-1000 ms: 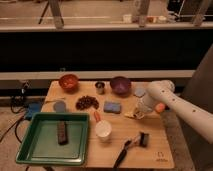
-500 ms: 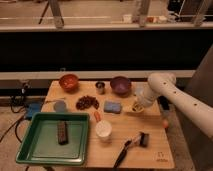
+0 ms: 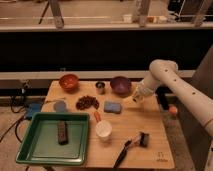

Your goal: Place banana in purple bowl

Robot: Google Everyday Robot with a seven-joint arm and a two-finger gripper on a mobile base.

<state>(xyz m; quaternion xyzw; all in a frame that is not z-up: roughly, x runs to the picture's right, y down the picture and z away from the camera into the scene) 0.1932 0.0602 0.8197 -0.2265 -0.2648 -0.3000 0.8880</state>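
Note:
The purple bowl [image 3: 120, 85] stands at the back of the wooden table, right of centre. My gripper [image 3: 136, 97] hangs just to the right of the bowl's rim, a little above the tabletop, on a white arm that reaches in from the right. It is shut on the banana [image 3: 135, 99], of which only a small pale-yellow piece shows at the fingertips. The banana is beside the bowl, not over it.
An orange bowl [image 3: 69, 81] and a small metal cup [image 3: 100, 87] share the back row. A blue sponge [image 3: 113, 107], a carrot-like piece [image 3: 97, 116], a white cup [image 3: 103, 130], a dark brush [image 3: 131, 146] and a green tray [image 3: 30, 150] lie nearer. A round orange fruit [image 3: 173, 110] shows off the right edge.
The gripper has risen from the tabletop right of the sponge and moved back toward the purple bowl, with the banana in it.

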